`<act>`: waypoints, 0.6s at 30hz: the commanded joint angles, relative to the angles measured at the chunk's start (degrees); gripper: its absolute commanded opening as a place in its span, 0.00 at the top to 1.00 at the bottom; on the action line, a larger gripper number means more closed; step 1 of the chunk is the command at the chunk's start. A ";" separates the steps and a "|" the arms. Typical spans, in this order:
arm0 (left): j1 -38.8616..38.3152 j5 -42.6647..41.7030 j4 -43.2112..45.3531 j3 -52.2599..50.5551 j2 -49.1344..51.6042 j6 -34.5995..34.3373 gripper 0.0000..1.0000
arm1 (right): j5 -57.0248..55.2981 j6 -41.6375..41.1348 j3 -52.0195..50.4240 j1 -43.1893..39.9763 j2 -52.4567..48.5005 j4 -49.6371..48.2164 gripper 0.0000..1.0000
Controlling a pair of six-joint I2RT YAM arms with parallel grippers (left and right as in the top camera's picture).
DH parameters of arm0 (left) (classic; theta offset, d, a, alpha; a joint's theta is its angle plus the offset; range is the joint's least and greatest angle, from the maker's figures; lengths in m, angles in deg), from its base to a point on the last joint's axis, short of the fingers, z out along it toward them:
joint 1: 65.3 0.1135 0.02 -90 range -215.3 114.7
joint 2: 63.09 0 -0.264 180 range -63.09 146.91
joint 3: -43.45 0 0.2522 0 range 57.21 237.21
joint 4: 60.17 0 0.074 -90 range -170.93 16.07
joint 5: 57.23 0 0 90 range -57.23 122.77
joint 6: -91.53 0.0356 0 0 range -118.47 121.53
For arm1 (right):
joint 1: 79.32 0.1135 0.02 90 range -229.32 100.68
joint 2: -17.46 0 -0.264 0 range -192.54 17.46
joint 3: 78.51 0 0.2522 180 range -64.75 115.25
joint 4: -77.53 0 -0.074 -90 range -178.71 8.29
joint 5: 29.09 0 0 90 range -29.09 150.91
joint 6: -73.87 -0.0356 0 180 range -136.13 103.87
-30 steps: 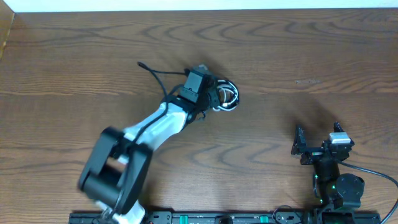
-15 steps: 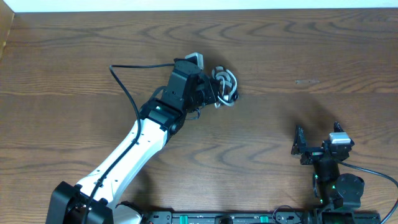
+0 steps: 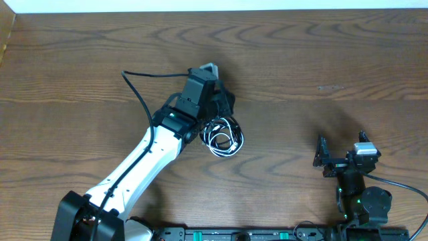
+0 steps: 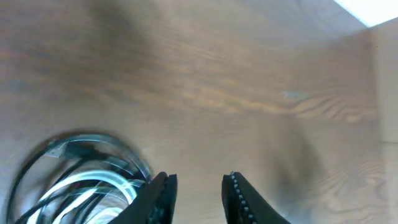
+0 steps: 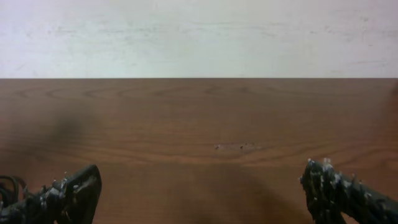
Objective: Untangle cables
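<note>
As the left arm [image 3: 144, 161] stretches forward — its wrist [image 3: 177, 120] overhangs the cables [image 3: 225, 136].

The coiled cables [image 3: 225, 134] are laid on the table [image 3: 321, 60] just beside the left claw [image 4: 199, 183], the right claw [image 3: 342, 152] well apart rightward.

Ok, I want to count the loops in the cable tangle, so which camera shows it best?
Overhead: almost all of the cable tangle shows sharply. The left wrist view catches it blurred and cut off at the lower left edge. The right wrist view shows only a bit of it at the left edge.
</note>
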 commanded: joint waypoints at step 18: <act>-0.13 14.25 -16.11 0.13 14.19 8.94 0.44 | -0.44 -0.11 -0.09 0.26 0.02 0.28 0.01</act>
